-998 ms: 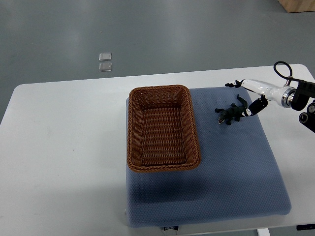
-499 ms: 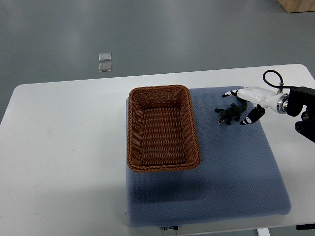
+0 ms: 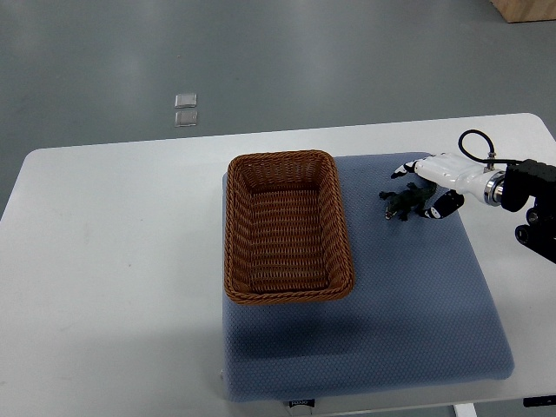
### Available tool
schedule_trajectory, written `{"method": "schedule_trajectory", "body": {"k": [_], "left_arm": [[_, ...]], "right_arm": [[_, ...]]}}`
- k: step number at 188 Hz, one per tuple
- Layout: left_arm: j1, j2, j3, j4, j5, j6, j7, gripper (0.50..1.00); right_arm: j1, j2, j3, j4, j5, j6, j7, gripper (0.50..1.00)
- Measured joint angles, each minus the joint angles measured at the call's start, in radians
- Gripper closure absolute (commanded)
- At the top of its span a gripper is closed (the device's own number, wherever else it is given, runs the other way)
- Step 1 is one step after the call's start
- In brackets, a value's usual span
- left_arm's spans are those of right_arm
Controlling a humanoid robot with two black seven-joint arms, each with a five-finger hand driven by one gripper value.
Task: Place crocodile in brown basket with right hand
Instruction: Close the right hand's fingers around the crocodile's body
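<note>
While right hand point(image 3: 434, 176) fingers point(image 3: 439, 207) spread open beside crocodile point(image 3: 404, 203), blue mat point(image 3: 417, 304), white table point(image 3: 113, 261), grey floor point(image 3: 304, 61).

Over the interval observed, the right hand point(image 3: 445, 171) moved down and leftward, closing on the crocodile point(image 3: 405, 202) from its upper right. The fingers point(image 3: 402, 170), previously spread wide and clear of the crocodile, narrowed their gap and settled on either side of its tail end, just beside it. Contact could not be confirmed. The black cable loop point(image 3: 474, 132) behind the hand also shifted down and nearer the crocodile.
</note>
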Motion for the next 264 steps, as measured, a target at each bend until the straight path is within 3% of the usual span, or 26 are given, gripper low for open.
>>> {"method": "schedule_trajectory", "body": {"k": [264], "left_arm": [[0.000,0.000,0.000,0.000,0.000,0.000,0.000,0.500]], "right_arm": [[0.034,-0.018,-0.099,0.011,-0.003,-0.003,0.030,0.660]]}}
